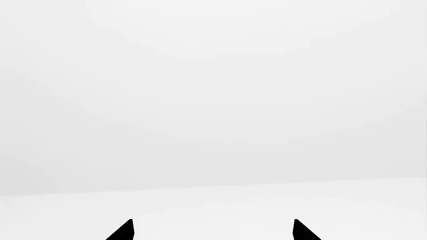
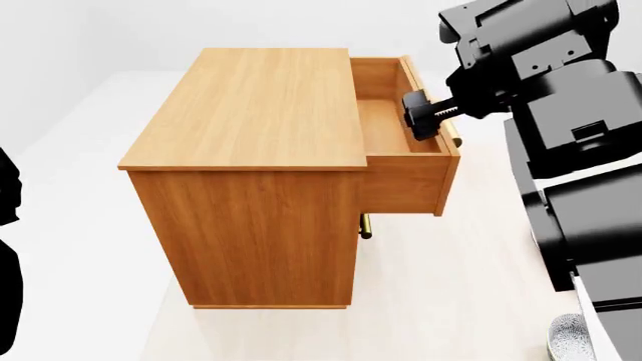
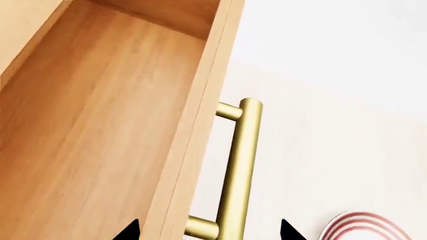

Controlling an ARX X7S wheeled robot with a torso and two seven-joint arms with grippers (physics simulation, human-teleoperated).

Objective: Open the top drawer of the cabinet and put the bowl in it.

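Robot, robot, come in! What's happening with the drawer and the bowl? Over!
Right gripper open over the brass bar handle. Left gripper open, empty. Orange-brown wooden top drawer pulled out, empty. Dark-speckled bowl not picked up yet. Nothing blocking.

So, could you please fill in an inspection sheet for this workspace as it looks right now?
Surface: pale floor, bare around the cabinet.
Job's things: cabinet upright; top drawer pulled out, nothing inside; brass handle free; bowl low by the robot's right side, partly cut off.
Clutter: red-ringed plate, only an edge showing.
Grippers: right gripper open, astride the drawer front and handle; left gripper open, facing blank background.
Cables: nothing seen.
Surroundings: plain white backdrop.
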